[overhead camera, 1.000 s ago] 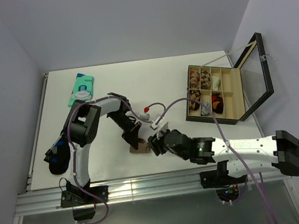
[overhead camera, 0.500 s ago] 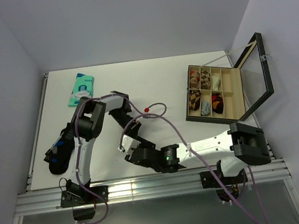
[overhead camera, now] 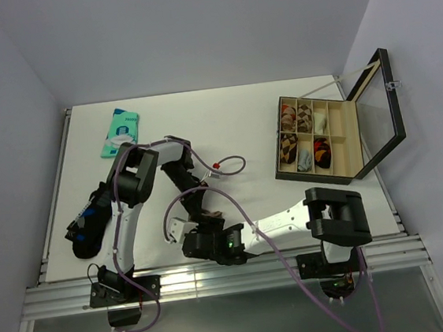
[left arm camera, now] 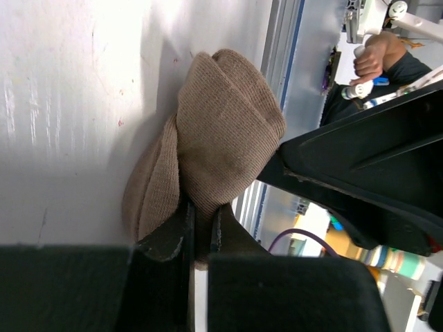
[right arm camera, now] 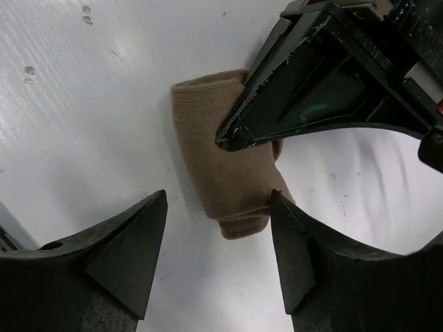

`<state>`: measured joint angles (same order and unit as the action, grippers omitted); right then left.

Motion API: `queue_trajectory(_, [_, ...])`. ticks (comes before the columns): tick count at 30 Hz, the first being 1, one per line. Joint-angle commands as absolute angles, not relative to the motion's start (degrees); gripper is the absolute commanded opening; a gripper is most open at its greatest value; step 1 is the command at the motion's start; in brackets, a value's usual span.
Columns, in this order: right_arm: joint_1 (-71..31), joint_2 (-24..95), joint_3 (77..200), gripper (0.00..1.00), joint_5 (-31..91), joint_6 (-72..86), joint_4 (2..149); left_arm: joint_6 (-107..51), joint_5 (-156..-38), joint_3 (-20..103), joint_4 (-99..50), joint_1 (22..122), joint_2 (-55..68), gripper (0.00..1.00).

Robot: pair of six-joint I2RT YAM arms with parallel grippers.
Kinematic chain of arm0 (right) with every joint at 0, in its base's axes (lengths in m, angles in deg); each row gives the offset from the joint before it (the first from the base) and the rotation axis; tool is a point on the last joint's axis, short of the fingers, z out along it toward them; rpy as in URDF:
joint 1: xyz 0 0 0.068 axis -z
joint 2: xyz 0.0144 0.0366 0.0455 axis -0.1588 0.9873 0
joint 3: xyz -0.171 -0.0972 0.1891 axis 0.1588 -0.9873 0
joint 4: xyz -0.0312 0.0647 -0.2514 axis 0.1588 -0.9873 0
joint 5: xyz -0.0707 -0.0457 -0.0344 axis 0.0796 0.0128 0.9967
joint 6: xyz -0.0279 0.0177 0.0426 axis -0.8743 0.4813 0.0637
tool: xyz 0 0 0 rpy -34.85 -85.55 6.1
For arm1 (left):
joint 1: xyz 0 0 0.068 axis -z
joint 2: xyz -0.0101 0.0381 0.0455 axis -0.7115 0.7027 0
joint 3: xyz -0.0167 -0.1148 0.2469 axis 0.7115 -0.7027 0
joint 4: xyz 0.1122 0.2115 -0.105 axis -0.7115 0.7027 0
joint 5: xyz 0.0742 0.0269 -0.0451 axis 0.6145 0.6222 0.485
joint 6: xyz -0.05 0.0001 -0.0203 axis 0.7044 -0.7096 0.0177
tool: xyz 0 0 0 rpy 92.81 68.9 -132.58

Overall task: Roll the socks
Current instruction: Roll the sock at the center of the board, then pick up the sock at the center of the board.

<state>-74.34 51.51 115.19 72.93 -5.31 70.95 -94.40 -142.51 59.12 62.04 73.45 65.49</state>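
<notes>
- Left gripper (left arm camera: 201, 214) is pinched narrow, with a fold of the tan sock (left arm camera: 221, 131) caught between its two black fingers (left arm camera: 166, 238).
- From the left wrist camera, the sock is a loose, bunched-up roll lying on the white table (overhead camera: 224, 118). It bulges toward 12 o'clock from the pinch.
- Right gripper (right arm camera: 218, 200) stands wide open with nothing in it. Its fingers sit either side of the same sock, and the roll's lower end lies in the gap between them.
- In the right wrist view the sock runs from about 11 o'clock to 5 o'clock. The left gripper reaches in from 2 o'clock, its tip pressed on the sock's upper right side.
- One right finger sits just beside the sock. I cannot tell whether it touches.
- Seen from above, both grippers meet at about 6 o'clock on the table, close to the near edge. They hide most of the sock in that view.
- A teal packet (overhead camera: 120, 131) lies flat at 10 o'clock, right beside the left arm.
- An open box (overhead camera: 319, 178) sits at 3 o'clock with its lid tilted up, and rolled bundles (overhead camera: 305, 114) fill several compartments.
- A dark fabric piece (overhead camera: 84, 228) with a blue patch lies at 8 o'clock by the table's left edge.
</notes>
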Motion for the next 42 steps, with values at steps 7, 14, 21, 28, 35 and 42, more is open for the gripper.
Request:
queue_trajectory(7, [-73.9,57.7,119.2,0.71,77.2,-8.8,72.2,-97.1,-132.3,59.5,55.9,73.1,68.5,0.0])
queue_trajectory(14, [-70.8,59.3,118.6,0.71,76.7,-10.9,75.5,-97.3,-130.6,58.5,56.0,73.2,68.5,0.01])
queue_trajectory(21, [-68.9,63.0,119.9,0.7,73.2,-12.0,75.0,-97.9,-129.5,56.6,56.0,73.2,67.7,0.0])
queue_trajectory(28, [-66.6,66.0,122.0,0.57,67.3,-10.0,71.8,-98.8,-128.0,53.8,56.0,74.3,66.6,0.04])
queue_trajectory(35, [-65.2,67.4,124.3,0.15,63.8,-7.7,68.0,-99.4,-127.9,52.8,56.0,74.7,64.1,0.19])
queue_trajectory(42, [-63.1,65.0,123.4,0.0,59.8,-3.5,66.4,-97.6,-130.0,55.6,55.8,73.7,61.9,0.38])
